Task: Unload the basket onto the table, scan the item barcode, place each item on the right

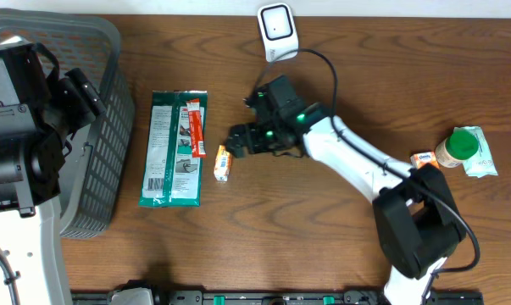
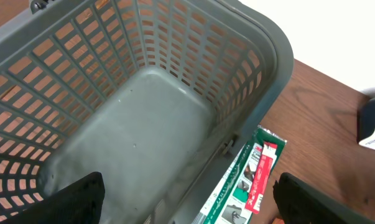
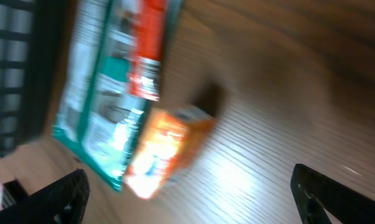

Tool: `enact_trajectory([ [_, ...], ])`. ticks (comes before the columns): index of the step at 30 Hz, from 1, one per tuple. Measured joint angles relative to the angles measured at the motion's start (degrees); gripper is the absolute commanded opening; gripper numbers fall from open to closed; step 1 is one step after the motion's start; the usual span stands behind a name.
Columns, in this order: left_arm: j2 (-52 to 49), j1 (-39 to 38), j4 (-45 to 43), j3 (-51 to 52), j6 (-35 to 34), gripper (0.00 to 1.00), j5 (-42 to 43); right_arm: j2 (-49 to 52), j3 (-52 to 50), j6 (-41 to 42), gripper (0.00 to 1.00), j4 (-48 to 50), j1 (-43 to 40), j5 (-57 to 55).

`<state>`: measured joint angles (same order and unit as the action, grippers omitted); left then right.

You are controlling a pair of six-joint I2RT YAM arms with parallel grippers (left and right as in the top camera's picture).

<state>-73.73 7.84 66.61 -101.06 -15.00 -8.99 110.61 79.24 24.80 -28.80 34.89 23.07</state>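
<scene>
The right hand (image 1: 238,142) hung wide open and empty, with the small orange box (image 1: 223,163) on the desk (image 1: 323,246) just at its seven o'clock. A green packet (image 1: 175,148) lay just beside the box at nine o'clock, and the scanner (image 1: 277,32) stood well apart at one. The left hand (image 2: 190,199), also spread wide and empty, hovered over the grey basket (image 2: 175,112).

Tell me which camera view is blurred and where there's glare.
Right wrist view: blurred throughout, the orange box and green packet smeared, with a bright sheen on the table. Overhead view: sharp, evenly lit. Left wrist view: sharp on the basket.
</scene>
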Motion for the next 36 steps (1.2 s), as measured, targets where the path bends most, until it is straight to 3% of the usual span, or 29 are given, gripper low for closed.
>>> enact_trajectory([
  [11, 0.00, 0.00, 0.00, 0.00, 0.00, 0.88, 0.00, -0.31, 0.42, 5.42, 0.99, 2.73, 8.61, -11.26],
  [22, 0.00, 0.00, 0.00, 0.00, 0.00, 0.88, 0.00, 5.77, 0.42, 6.82, 0.90, 2.91, 15.34, -25.99],
  [29, 0.00, 0.00, 0.00, 0.00, 0.00, 0.88, 0.00, 7.82, 0.42, 7.08, 0.95, -4.35, 14.19, -32.50],
  [36, 0.00, 0.00, 0.00, 0.00, 0.00, 0.88, 0.00, 2.56, 0.42, 7.26, 0.99, -14.84, 6.21, -36.92],
])
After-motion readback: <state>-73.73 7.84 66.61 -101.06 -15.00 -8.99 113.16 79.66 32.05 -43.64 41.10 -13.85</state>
